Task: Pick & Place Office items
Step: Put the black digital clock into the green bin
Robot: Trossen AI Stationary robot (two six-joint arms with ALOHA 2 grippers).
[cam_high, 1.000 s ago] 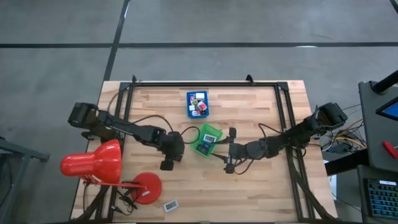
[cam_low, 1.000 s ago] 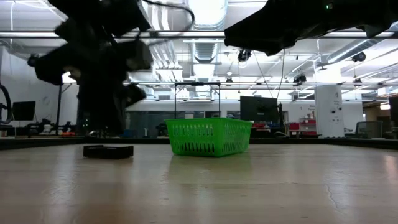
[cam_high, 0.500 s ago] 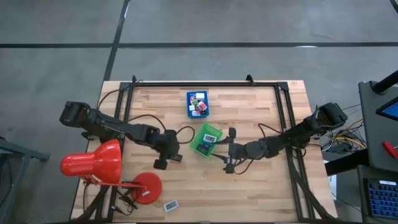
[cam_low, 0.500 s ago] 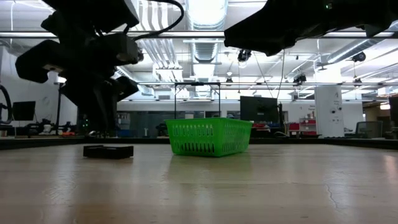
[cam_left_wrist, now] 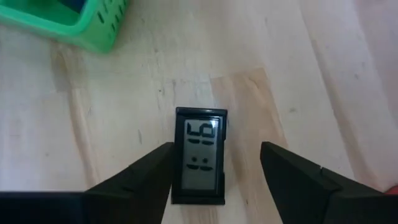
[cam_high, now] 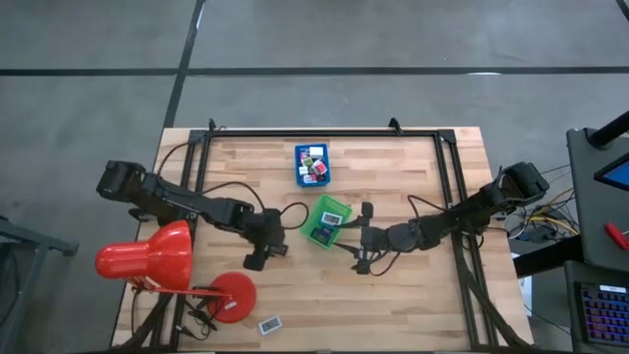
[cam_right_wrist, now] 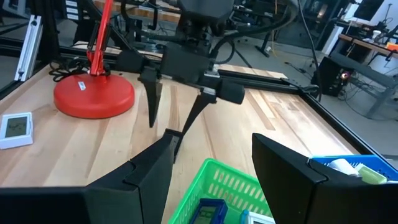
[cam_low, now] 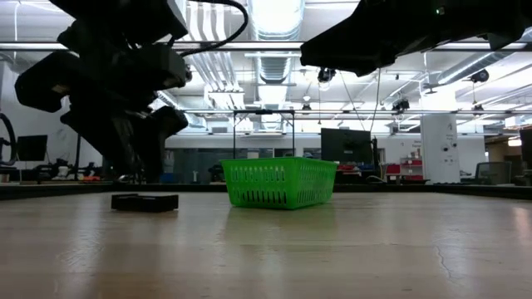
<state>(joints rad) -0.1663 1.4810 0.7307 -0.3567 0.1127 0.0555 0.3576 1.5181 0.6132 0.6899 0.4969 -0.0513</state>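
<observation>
The left gripper (cam_left_wrist: pixel 214 163) has its two dark fingers (cam_left_wrist: pixel 140 177) spread apart, one on each side of a small black rectangular digital clock with a grey display (cam_left_wrist: pixel 200 155). The clock lies flat on the light wooden table (cam_left_wrist: pixel 323 81), and neither finger touches it. A second ago the fingers were together; half a second ago they still were. In the low view the clock (cam_low: pixel 145 202) sits alone on the wood in the same spot as before, while the left gripper hangs just above it.

In the high view the left gripper (cam_high: pixel 257 259) is left of the green slotted plastic basket (cam_high: pixel 327 220), slightly farther back toward the red desk lamp (cam_high: pixel 147 258) than it was a second ago. The basket holds a few small items, among them a blue-framed one (cam_right_wrist: pixel 207 213). Behind it, the blue rectangular tray (cam_high: pixel 313 164) holds several tiny pieces in white, red and green.

The right gripper (cam_right_wrist: pixel 208 163) hovers over the near edge of the green basket with its fingers standing apart and nothing between them, unchanged from the earlier frames. Another small white clock (cam_high: pixel 268 324) lies near the lamp's round base.
</observation>
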